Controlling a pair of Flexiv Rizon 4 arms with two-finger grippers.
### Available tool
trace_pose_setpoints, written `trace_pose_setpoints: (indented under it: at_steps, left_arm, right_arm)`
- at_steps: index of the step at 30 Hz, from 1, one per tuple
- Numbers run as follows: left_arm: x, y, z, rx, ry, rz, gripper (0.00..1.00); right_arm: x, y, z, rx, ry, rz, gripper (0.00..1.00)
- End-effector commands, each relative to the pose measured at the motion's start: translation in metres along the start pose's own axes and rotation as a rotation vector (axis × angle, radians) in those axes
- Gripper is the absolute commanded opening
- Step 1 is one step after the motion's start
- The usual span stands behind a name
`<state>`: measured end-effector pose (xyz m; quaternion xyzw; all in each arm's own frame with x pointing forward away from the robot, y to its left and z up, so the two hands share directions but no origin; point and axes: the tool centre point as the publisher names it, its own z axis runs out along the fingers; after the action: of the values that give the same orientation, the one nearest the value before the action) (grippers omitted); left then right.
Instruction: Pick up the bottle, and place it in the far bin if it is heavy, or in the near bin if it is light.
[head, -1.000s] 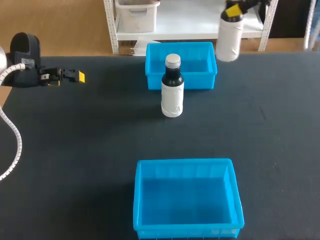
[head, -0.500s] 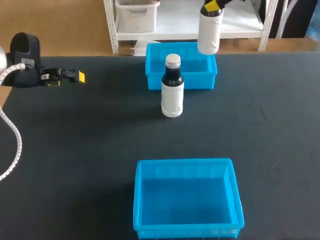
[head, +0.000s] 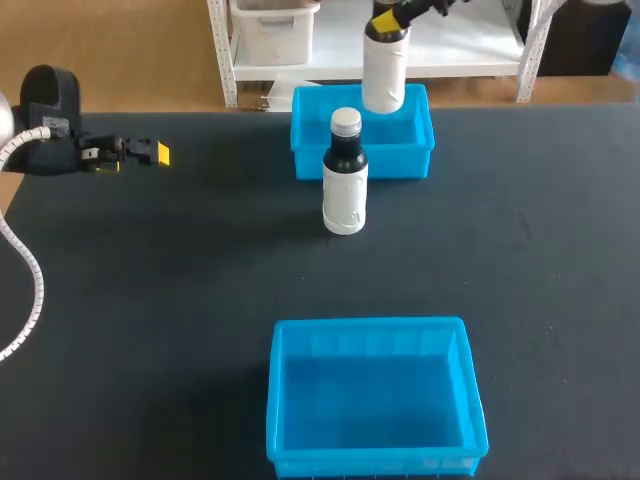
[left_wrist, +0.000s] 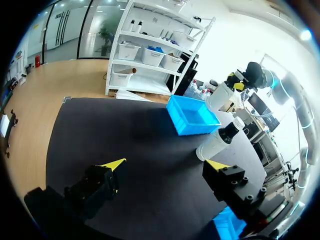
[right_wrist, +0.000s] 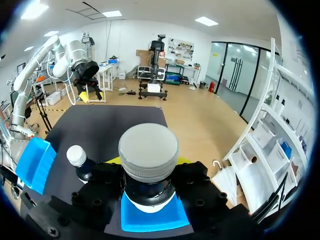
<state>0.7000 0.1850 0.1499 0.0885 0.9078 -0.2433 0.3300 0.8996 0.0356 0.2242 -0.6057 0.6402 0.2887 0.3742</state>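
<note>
The right gripper (head: 388, 18) is pinching a bottle (head: 384, 75) by the neck and is holding it upright in the air, its fingers pressing in from both sides just under the cap. This held bottle is showing a plain white body in the head view. In the right wrist view it is showing a pale grey ribbed cap (right_wrist: 148, 152) over a dark neck, with the yellow tips peeking out on either side. It is hanging over the back edge of the far bin (head: 400, 160); whether its base is dipping below the rim cannot be told. A second bottle (head: 345, 180) is standing upright on the black table (head: 150, 300), just in front of the far bin's front wall. It is wearing a white cap and a white label, with dark contents showing at the shoulder and neck. The far bin is sitting at the table's back edge and is showing only blue floor around the hanging bottle. The near bin (head: 375, 465), also bright blue and wider, is sitting at the front edge, well apart from both bottles, and is showing only its blue floor and ribbed walls. The left gripper (left_wrist: 165, 165) is hovering over the table's left side, far from the bins, with its fingers spread wide and nothing between them.
</note>
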Motion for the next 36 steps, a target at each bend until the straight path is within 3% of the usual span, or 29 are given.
trace_pose_setpoints:
  at_steps: [1, 15, 36]
  left_arm:
    - [0.0, 0.0, 0.0, 0.0, 0.0, 0.0, 1.0]
    - [0.0, 0.0, 0.0, 0.0, 0.0, 0.0, 1.0]
    - [0.0, 0.0, 0.0, 0.0, 0.0, 0.0, 1.0]
  right_arm:
    - [-0.004, -0.022, 0.018, -0.267, -0.009, 0.006, 0.21]
    - [-0.002, -0.02, 0.066, -0.341, -0.034, 0.048, 0.19]
    - [0.03, -0.017, 0.111, -0.417, -0.034, 0.126, 0.18]
